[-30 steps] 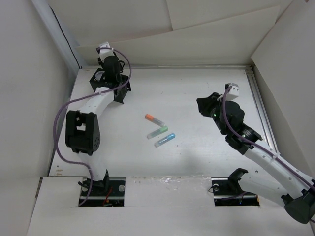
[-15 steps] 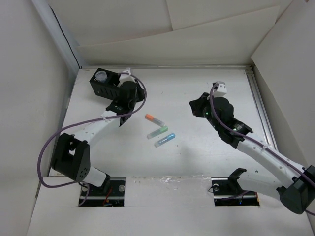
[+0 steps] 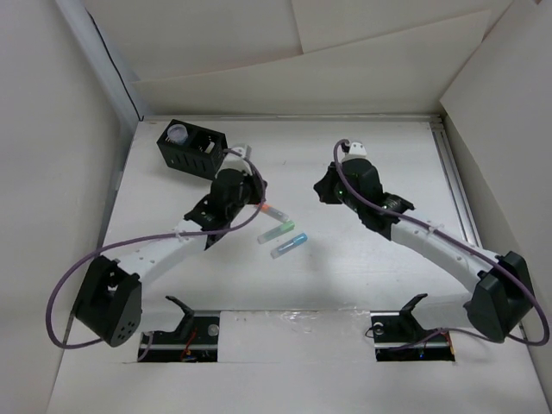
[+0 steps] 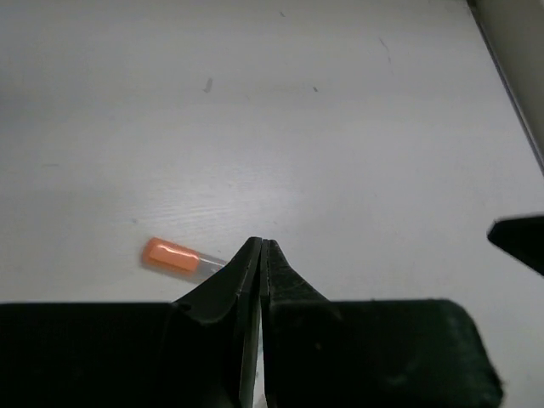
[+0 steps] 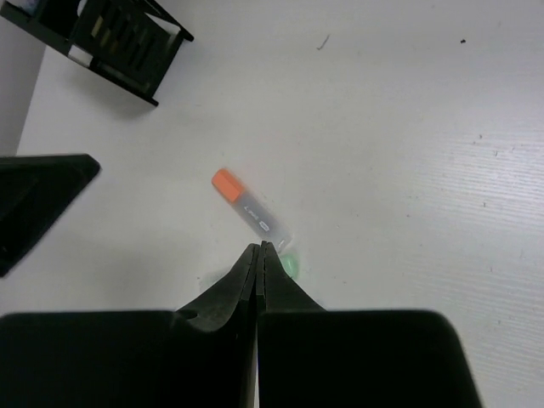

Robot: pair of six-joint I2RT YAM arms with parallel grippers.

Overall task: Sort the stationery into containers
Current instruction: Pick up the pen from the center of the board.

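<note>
Judged an approach for the next pick: the left hand [image 4: 262, 246] and right hand [image 5: 259, 248], both pinched together and empty, hover near the short orange highlighter pen [image 4: 170, 254] on the white counter [image 3: 362, 155], well apart from the black mesh organiser box [image 3: 185, 159]. Next, one hand must likely spread its fingers to straddle it

Three highlighters [image 3: 276, 231] lying mid-table, organiser [image 3: 191, 158] far-left
</note>
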